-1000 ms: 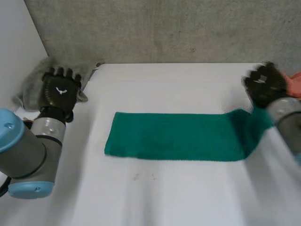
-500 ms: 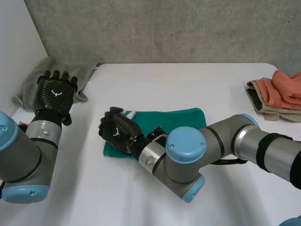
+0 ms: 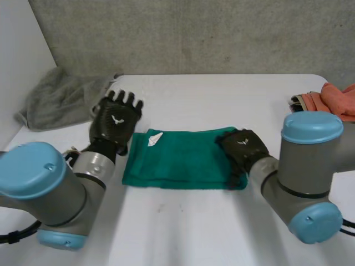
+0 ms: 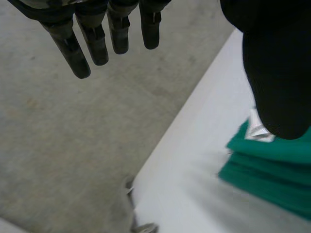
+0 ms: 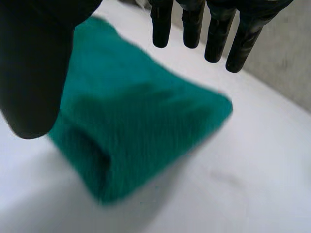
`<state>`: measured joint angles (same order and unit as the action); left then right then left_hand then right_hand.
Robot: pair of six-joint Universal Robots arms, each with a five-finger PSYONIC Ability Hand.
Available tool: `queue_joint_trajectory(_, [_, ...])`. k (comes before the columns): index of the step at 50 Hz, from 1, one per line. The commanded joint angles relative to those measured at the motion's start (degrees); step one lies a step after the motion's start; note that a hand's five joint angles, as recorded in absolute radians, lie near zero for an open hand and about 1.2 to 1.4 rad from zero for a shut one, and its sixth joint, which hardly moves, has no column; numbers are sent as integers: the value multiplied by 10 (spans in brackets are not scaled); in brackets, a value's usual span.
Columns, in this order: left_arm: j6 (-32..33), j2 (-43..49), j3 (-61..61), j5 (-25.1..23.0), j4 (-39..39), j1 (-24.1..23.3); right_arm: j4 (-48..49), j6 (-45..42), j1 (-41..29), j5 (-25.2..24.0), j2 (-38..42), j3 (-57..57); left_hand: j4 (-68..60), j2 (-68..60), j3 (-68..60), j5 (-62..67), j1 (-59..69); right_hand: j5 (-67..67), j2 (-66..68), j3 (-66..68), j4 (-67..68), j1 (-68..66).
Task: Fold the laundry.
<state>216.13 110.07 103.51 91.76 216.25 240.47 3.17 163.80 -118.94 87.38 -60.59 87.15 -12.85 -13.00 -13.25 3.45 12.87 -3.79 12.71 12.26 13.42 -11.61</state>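
Head view: one green towel (image 3: 177, 158)

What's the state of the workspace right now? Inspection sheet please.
Surface: white table, faint smudge near its front.
Job's things: green towel folded mid-table, white label at its far left corner; grey cloth bunched far left; orange cloth on beige cloth at right edge.
Clutter: nothing seen.
Hands: left hand open beside towel's left end; right hand open over its right end.
Cables: black ones by both arms.
Surroundings: concrete wall behind.
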Motion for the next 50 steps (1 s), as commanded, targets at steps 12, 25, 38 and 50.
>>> queue_joint_trajectory(12, [5,87,-36,-43,-94,-16,66,2,39,-9,-1,60,-219,-218,-215,213,219,5,6,10,-1,-17])
queue_joint_trajectory(25, [4,145,-72,-42,-101,13,70,3,34,-6,-1,75,-647,-646,-643,641,647,-113,123,128,116,-134])
queue_joint_trajectory(38, [0,78,-19,-19,-140,-1,97,5,33,-2,7,77,-671,-670,-667,666,671,-271,281,286,274,-292])
queue_joint_trajectory(50, [2,29,-3,70,-164,-38,103,-10,39,-1,9,66,-96,-95,-92,91,96,-662,673,677,666,-684])
